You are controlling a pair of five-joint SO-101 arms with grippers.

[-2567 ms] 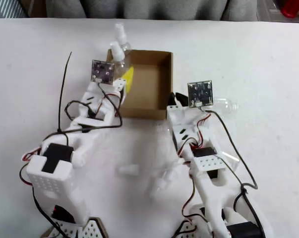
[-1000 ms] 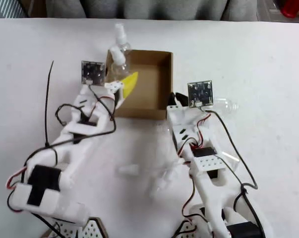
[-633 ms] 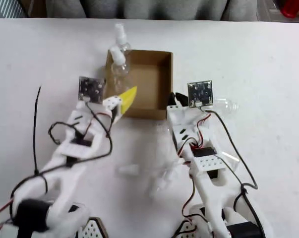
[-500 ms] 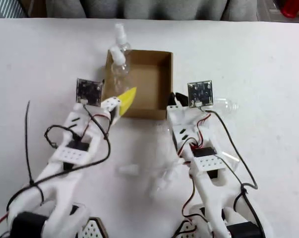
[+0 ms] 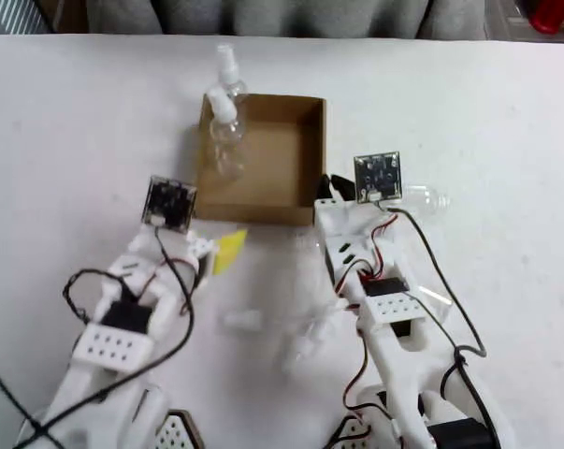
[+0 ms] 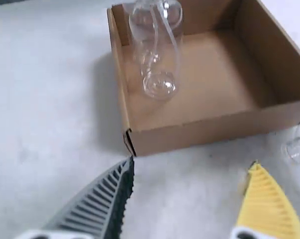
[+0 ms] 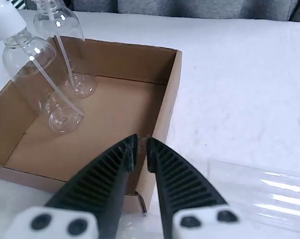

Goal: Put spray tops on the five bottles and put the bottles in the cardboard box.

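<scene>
Left gripper (image 6: 192, 163), fingers spread and empty, now sits withdrawn from cardboard box (image 5: 263, 213) over open table (image 5: 469, 112); right gripper (image 7: 141, 141), pinched together and empty, at box's near corner.

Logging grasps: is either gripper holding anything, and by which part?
Nothing is held. The left gripper is open above the white table; the right gripper is nearly shut, with nothing in it.

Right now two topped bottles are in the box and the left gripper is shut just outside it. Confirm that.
Wrong on one point: the left gripper is open, jaws wide apart, as the left wrist view shows. The rest holds: two topped bottles are in the box, and the left gripper is just outside it.
</scene>
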